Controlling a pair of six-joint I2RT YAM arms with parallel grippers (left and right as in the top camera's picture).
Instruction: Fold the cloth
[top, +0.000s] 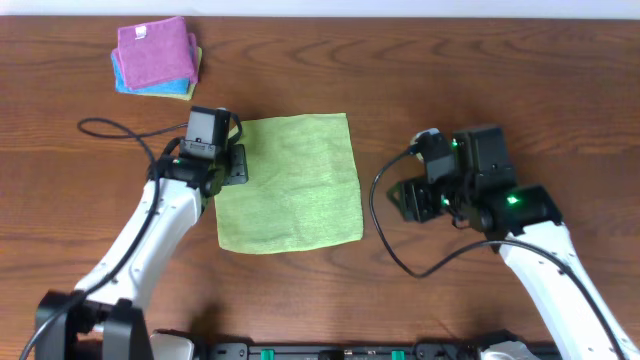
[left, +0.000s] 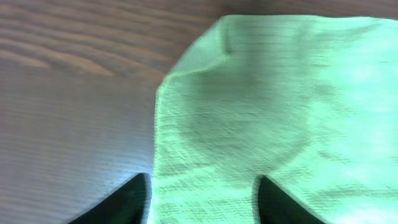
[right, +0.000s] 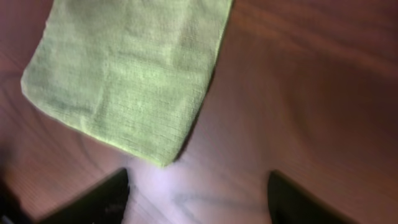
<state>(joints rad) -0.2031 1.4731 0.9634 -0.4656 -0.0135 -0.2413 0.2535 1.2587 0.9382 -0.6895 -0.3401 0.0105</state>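
Right now the cloth (top: 290, 183) is lying flat and unfolded around the middle of the table (top: 420, 60), well apart from the stack of folded cloths (top: 155, 58) sitting by the far left corner. The left gripper (top: 228, 166) is at the cloth's left edge, fingers partly apart and over that hem, likely lining up a pinch; the wrist view is blurry, so contact is unclear. The right gripper (top: 412, 198) is hovering over bare wood just right of the cloth, facing its right edge, fingers parted and holding nothing.
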